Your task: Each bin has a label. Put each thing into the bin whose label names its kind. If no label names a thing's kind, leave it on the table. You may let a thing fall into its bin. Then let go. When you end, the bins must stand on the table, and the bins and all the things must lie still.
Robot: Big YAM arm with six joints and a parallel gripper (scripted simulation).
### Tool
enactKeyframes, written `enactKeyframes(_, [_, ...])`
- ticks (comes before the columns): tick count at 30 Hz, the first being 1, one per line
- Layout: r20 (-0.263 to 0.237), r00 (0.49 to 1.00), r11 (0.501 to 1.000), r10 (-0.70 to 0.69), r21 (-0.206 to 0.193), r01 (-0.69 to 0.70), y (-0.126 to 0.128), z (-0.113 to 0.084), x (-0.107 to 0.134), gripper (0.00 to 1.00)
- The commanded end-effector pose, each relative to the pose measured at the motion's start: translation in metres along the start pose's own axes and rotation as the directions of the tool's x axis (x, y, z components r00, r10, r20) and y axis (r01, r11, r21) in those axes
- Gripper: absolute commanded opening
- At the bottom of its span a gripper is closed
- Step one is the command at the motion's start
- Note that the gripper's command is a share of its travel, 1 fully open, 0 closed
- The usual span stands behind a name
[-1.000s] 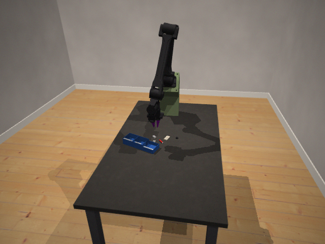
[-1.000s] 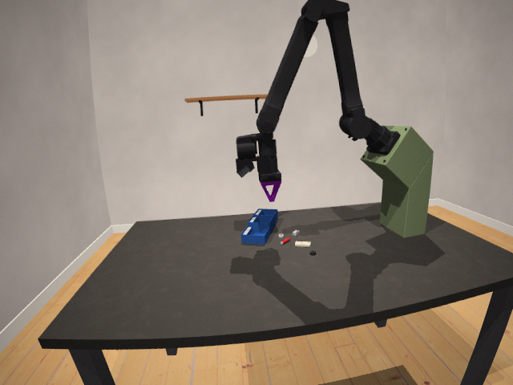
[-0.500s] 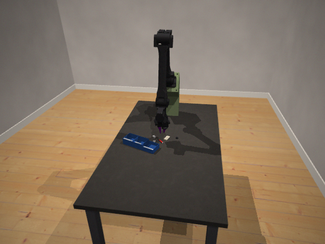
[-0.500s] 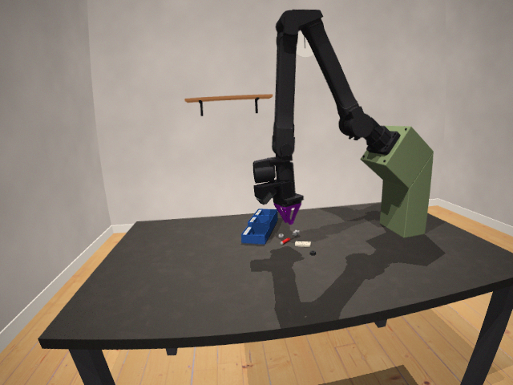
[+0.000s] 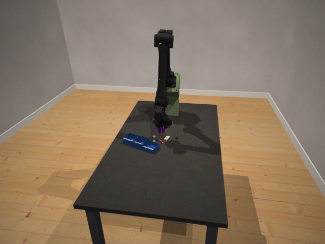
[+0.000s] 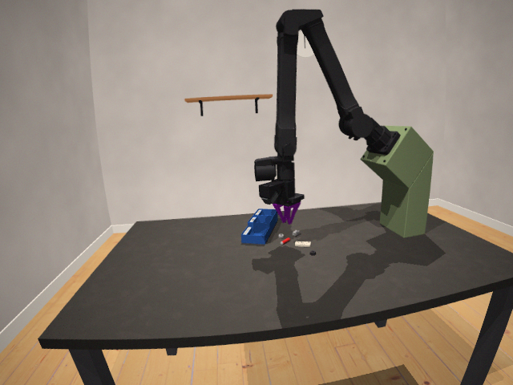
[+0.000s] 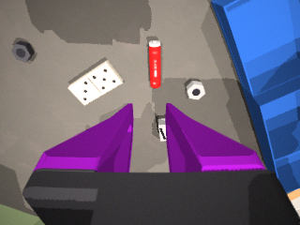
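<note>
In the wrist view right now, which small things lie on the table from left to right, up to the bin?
Dark nut → domino → red cylinder → pale nut → blue bin. The small grey piece between the fingers overlaps the cylinder's place, so I leave it out.

Bins (image 5: 140,143): 3, joined. Nuts: 2, white (image 7: 195,89) and grey (image 7: 22,50). Domino (image 7: 96,82): 1. Battery (image 7: 156,63): 1. Clip (image 7: 161,127): 1.
</note>
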State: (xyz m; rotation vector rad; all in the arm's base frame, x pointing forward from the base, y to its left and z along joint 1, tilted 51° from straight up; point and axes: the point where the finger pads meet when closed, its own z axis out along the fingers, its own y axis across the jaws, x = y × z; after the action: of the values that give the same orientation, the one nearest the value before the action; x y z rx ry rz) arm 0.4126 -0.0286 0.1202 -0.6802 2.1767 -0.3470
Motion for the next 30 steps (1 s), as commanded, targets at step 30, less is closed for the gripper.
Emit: enactKeyframes(30, [0.021,0.999,0.999,-0.04,0.018,0.04,-0.009,-0.006,-0.008,0.23])
